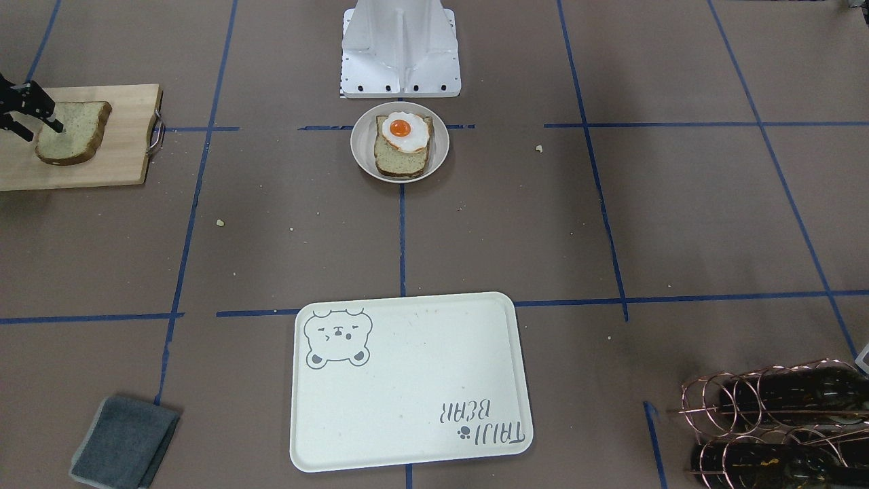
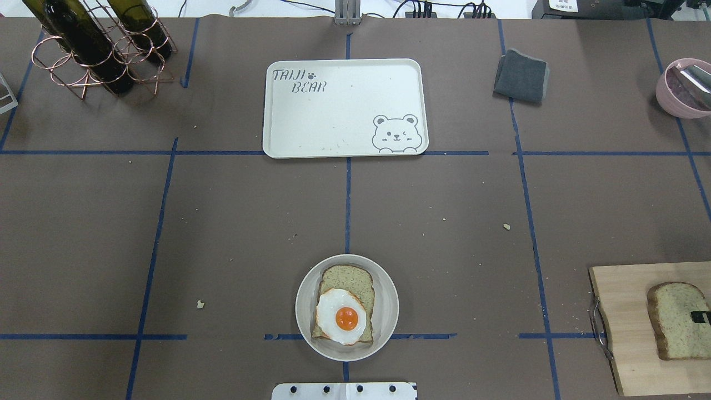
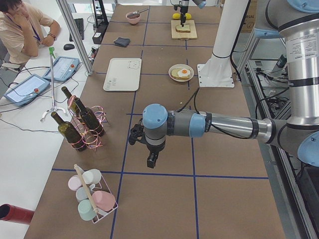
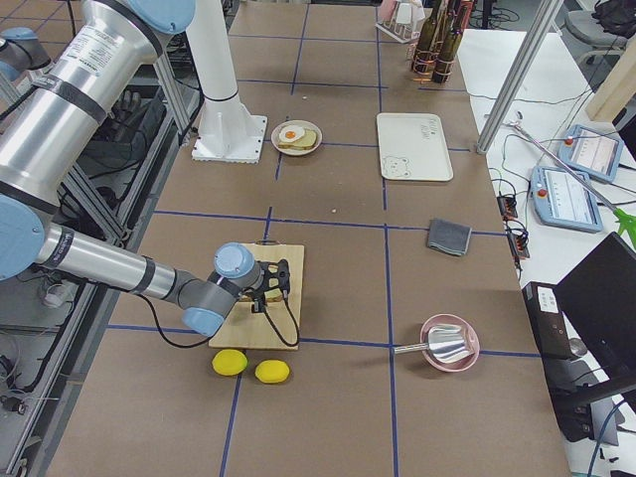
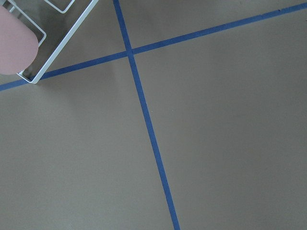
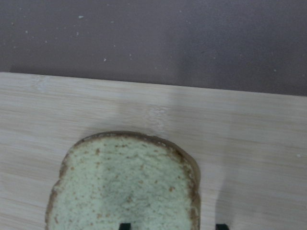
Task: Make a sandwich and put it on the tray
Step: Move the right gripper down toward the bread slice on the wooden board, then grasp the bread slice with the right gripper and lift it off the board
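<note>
One bread slice [image 1: 400,161] with the fried egg [image 1: 405,132] on top lies in a round white dish [image 2: 303,311] near the robot base. The second bread slice [image 1: 75,132] lies flat on the wooden cutting board [image 1: 122,149]. My right gripper [image 1: 44,132] is down over that slice and open. In the right wrist view one fingertip [image 6: 124,225] is over the slice [image 6: 124,182] and the other is beyond its crust, over the board. The cream bear tray [image 1: 407,380] holds nothing. My left gripper [image 3: 149,159] hangs over bare table near the cup rack; it is open.
A grey cloth [image 2: 521,76] lies right of the tray [image 2: 344,105]. A copper rack with bottles [image 2: 94,50] stands at the far left and a pink bowl [image 2: 680,89] at the far right. Two lemons [image 4: 248,366] lie beside the board. A wire rack of cups [image 3: 92,194] is by my left arm.
</note>
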Motion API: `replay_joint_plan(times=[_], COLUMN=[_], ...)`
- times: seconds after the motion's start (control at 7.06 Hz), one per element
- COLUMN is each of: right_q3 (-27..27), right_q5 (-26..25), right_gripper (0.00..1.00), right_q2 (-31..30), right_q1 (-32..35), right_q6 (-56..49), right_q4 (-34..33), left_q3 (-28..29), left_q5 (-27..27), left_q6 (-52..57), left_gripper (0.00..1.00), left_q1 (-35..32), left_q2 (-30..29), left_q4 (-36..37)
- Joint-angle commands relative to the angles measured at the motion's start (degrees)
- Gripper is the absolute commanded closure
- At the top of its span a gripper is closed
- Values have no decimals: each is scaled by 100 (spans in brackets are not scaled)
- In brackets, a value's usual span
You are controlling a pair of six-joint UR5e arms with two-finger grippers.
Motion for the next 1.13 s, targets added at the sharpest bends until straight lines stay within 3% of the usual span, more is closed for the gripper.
replay_joint_plan(times=[0.0,0.71,0.99], right_q3=[-60,36,824], right_q5=[-24,318,486], right_gripper=[100,100,100], right_q2=[3,20,151], right_q1=[-10,16,-1], right_q6=[0,357,1304], right_q4=[9,797,757], left_q3=[-4,49,67], left_q5=[0,0,0], left_q6=[0,0,0], left_gripper=[0,0,0], left_q1=[0,0,0], left_q2=[0,0,26], left_q4=[1,1,1])
